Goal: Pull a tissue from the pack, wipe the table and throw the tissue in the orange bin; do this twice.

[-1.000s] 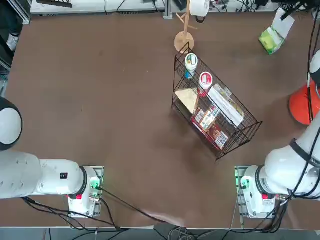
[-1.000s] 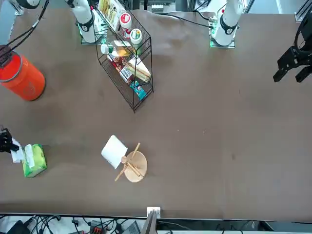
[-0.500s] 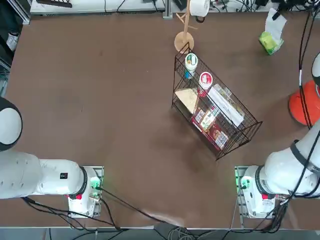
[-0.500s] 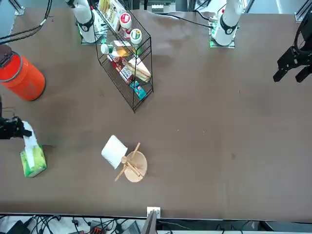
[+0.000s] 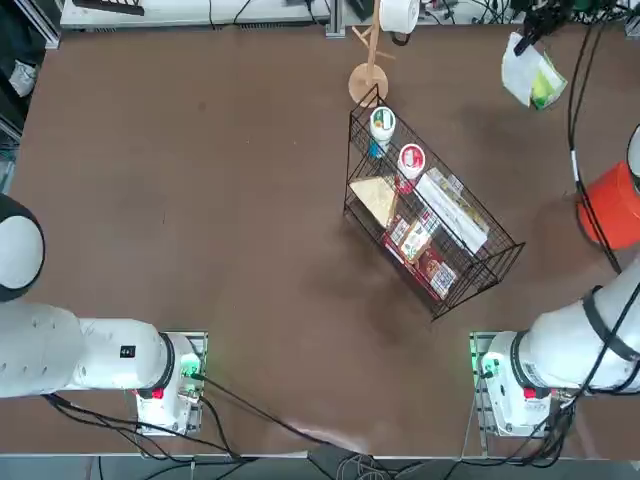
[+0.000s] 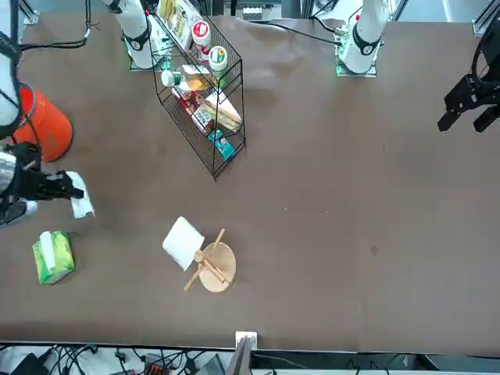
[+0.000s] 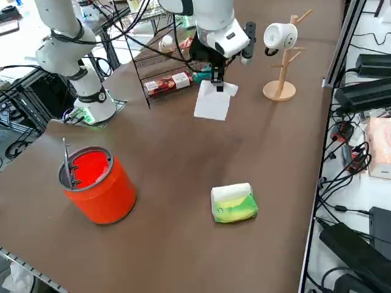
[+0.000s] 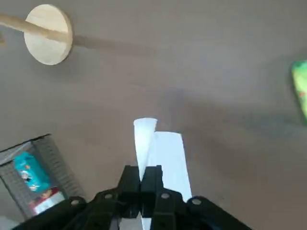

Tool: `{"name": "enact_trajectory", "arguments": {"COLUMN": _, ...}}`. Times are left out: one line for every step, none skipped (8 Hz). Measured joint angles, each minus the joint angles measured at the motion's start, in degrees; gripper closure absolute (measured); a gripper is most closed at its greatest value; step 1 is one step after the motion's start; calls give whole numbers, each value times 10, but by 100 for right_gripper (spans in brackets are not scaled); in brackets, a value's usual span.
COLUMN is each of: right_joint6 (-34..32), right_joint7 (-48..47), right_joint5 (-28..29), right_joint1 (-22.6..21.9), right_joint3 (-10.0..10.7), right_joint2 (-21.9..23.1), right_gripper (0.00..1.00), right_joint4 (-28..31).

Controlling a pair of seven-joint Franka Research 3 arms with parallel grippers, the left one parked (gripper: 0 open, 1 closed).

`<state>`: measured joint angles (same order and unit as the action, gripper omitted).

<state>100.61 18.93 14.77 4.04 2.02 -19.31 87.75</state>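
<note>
In the right side view, nearest the camera, the bright orange-red round plastic bin stands upright on the large matte brown bench, its mouth open and a thin dark rod leaning inside its rim. Just beyond it and well apart lies the small soft yellow-green plastic tissue pack, pale face up, flat on the bench; no writing on it can be read. Farther on, the right end effector hangs above the bench with its fingers clenched on a white paper tissue, which dangles free of the pack and clear of the surface. Behind it sits the black wire basket of groceries; the packets' labels are too small to read. Farthest stands the light wooden stand carrying a white mug.
</note>
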Motion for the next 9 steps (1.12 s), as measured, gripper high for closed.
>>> {"name": "enact_trajectory", "arguments": {"right_joint6": 9, "right_joint7": -38, "right_joint5": 0, "right_joint1": -14, "right_joint3": 0, "right_joint2": 8, "right_gripper": 99, "right_joint4": 16}}
{"name": "enact_trajectory", "arguments": {"right_joint6": 25, "right_joint7": -77, "right_joint5": 0, "right_joint1": -28, "right_joint3": 0, "right_joint2": 13, "right_gripper": 99, "right_joint4": 33}}
{"name": "enact_trajectory", "arguments": {"right_joint6": 50, "right_joint7": -111, "right_joint5": -1, "right_joint1": -46, "right_joint3": 0, "right_joint2": 20, "right_gripper": 99, "right_joint4": 55}}
{"name": "enact_trajectory", "arguments": {"right_joint6": 87, "right_joint7": -139, "right_joint5": -1, "right_joint1": -62, "right_joint3": -1, "right_joint2": 32, "right_gripper": 99, "right_joint4": 91}}
{"name": "enact_trajectory", "arguments": {"right_joint6": 135, "right_joint7": -168, "right_joint5": -1, "right_joint1": -80, "right_joint3": -2, "right_joint2": 48, "right_gripper": 99, "right_joint4": 139}}
{"name": "enact_trajectory", "arguments": {"right_joint6": 190, "right_joint7": -201, "right_joint5": -1, "right_joint1": -102, "right_joint3": -3, "right_joint2": 63, "right_gripper": 99, "right_joint4": 194}}
{"name": "enact_trajectory", "arguments": {"right_joint6": 246, "right_joint7": -233, "right_joint5": -1, "right_joint1": -126, "right_joint3": -4, "right_joint2": 74, "right_gripper": 99, "right_joint4": 247}}
{"name": "enact_trajectory", "arguments": {"right_joint6": 290, "right_joint7": -251, "right_joint5": -1, "right_joint1": -146, "right_joint3": -4, "right_joint2": 80, "right_gripper": 99, "right_joint4": 294}}
{"name": "enact_trajectory", "arguments": {"right_joint6": 313, "right_joint7": -257, "right_joint5": -1, "right_joint1": -155, "right_joint3": -5, "right_joint2": 82, "right_gripper": 99, "right_joint4": 326}}
